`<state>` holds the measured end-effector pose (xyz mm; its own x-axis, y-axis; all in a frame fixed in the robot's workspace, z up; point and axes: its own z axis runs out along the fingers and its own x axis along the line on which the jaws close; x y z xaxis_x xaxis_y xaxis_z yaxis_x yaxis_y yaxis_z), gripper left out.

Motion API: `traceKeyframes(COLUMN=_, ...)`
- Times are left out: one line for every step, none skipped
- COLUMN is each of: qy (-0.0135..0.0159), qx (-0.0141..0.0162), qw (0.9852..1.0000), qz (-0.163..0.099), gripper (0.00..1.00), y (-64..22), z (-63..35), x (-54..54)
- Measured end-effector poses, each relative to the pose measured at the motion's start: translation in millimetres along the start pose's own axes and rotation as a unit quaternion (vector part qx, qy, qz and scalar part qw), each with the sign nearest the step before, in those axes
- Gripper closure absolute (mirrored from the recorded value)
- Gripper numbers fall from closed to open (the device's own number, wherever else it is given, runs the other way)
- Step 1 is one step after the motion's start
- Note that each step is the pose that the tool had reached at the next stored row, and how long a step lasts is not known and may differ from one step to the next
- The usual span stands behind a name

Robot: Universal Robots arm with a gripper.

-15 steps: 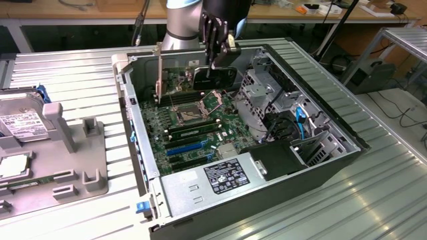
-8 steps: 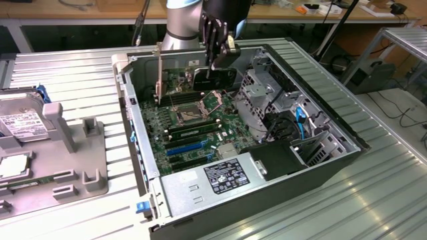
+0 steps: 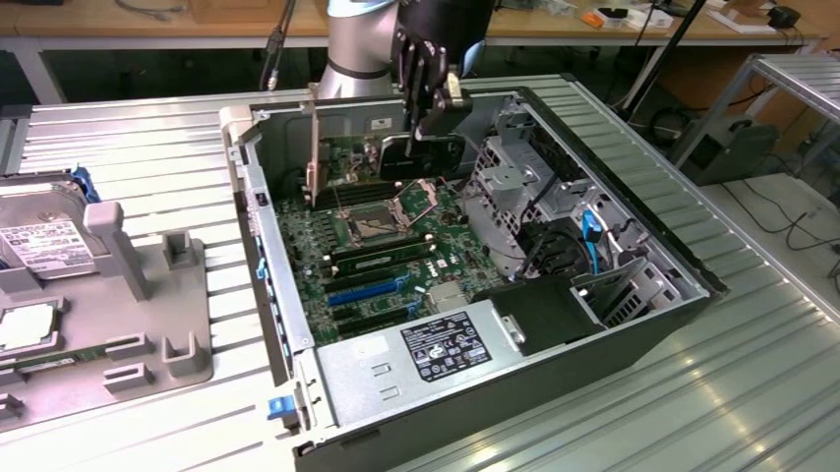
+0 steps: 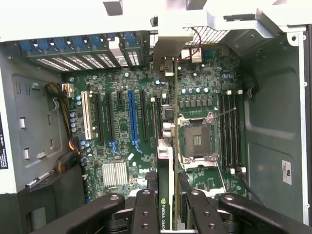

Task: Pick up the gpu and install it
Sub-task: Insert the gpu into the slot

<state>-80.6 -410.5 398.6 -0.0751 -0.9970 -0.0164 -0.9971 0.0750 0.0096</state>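
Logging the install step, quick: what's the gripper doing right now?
The gripper: closed on the gpu, card held edge-on between its fingers over the motherboard.

The gpu (image 4: 165,195) edge reads "NVIDIA QUAD"

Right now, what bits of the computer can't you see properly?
- Wrist view: the gpu is edge-on, so its flat faces are hidden, and the pincer covers its near end.
- Exterior view: part of the motherboard is hidden behind the hanging card.
- Exterior view: the hard drive is cut off by the picture's left edge.
- Exterior view: the print on the power supply label is too small to read.
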Motion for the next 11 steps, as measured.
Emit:
traceKeyframes(qy=0.0000, qx=0.0000, qw=1.0000, qz=0.000, gripper=0.73, y=0.0, z=0.4, x=0.0)
traceKeyframes(qy=0.0000, qx=0.0000, qw=1.0000, qz=0.000, gripper=0.73, y=0.0, z=0.6, x=0.0)
traceKeyframes(qy=0.0000, qx=0.0000, qw=1.0000, qz=0.000, gripper=0.73, y=0.0, z=0.8, x=0.0)
traceKeyframes(qy=0.0000, qx=0.0000, qw=1.0000, qz=0.000, gripper=0.73, y=0.0, z=1.0, x=0.0)
traceKeyframes(qy=0.0000, qx=0.0000, qw=1.0000, qz=0.000, gripper=0.73, y=0.0, z=1.2, x=0.0)
traceKeyframes(qy=0.0000, qx=0.0000, qw=1.0000, qz=0.000, gripper=0.73, y=0.0, z=1.6, x=0.0)
traceKeyframes(qy=0.0000, qx=0.0000, qw=1.0000, qz=0.000, gripper=0.73, y=0.0, z=1.8, x=0.0)
traceKeyframes(qy=0.0000, qx=0.0000, qw=1.0000, qz=0.000, gripper=0.73, y=0.0, z=2.0, x=0.0)
traceKeyframes(qy=0.0000, qx=0.0000, qw=1.0000, qz=0.000, gripper=0.73, y=0.0, z=2.3, x=0.0)
traceKeyframes(qy=0.0000, qx=0.0000, qw=1.0000, qz=0.000, gripper=0.73, y=0.0, z=2.5, x=0.0)
traceKeyframes(qy=0.0000, qx=0.0000, qw=1.0000, qz=0.000, gripper=0.73, y=0.0, z=2.9, x=0.0)
